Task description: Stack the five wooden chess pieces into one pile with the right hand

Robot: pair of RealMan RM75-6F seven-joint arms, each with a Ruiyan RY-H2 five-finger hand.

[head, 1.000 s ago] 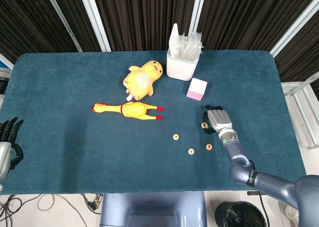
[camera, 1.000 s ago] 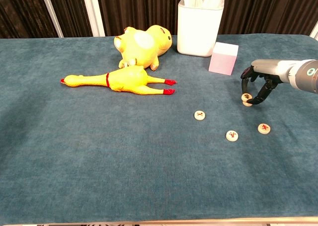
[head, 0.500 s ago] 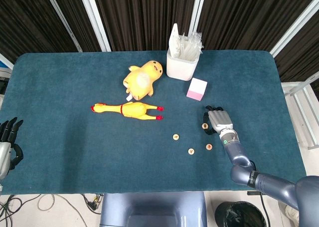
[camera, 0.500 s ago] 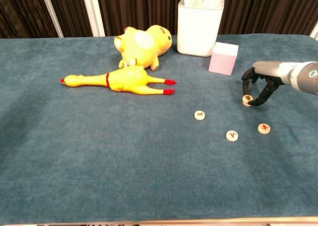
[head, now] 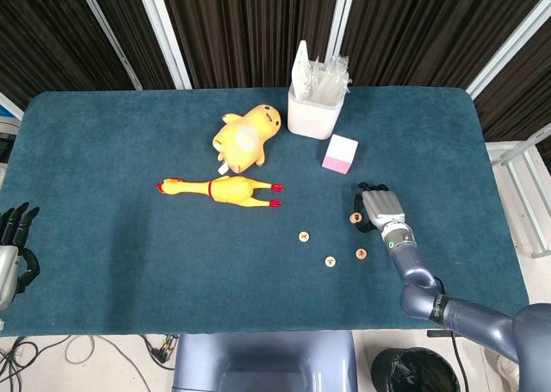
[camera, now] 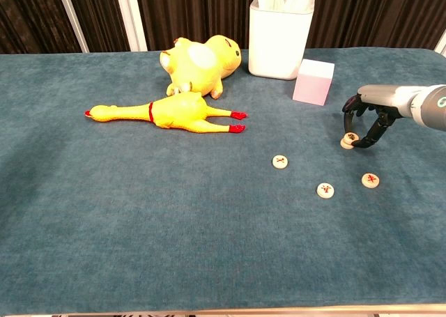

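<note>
A: How many chess pieces can you count?

B: Four places on the cloth hold them. Three single discs lie flat: the left disc (camera: 280, 162), the middle disc (camera: 325, 189) and the right disc (camera: 371, 180). A little farther back is the small stack (camera: 348, 140), which looks two discs high in the chest view, though I cannot be sure of that. If so, that makes five.

A: And the right hand?

B: The right hand (camera: 366, 118) is over that stack, its dark fingertips (camera: 358, 144) curled down around the top disc and touching it. It seems to be pinching the disc. In the head view the same hand (head: 380, 207) sits just right of the stack (head: 354, 218).

A: The left hand?

B: The left hand (head: 12, 245) is at the table's near left edge, well apart from everything, fingers spread and holding nothing.

A: Any writing?

B: Each single disc carries a reddish mark on top, too small to read. Lettering shows on the right arm's black band.

A: What else is there?

B: One rubber chicken (camera: 164, 113) lying on its side, one yellow plush toy (camera: 198, 64) behind it, one white container (camera: 280, 37) holding clear packets, and one pink cube (camera: 313, 81) just beside it. All rest on the blue table (camera: 104, 212).
</note>
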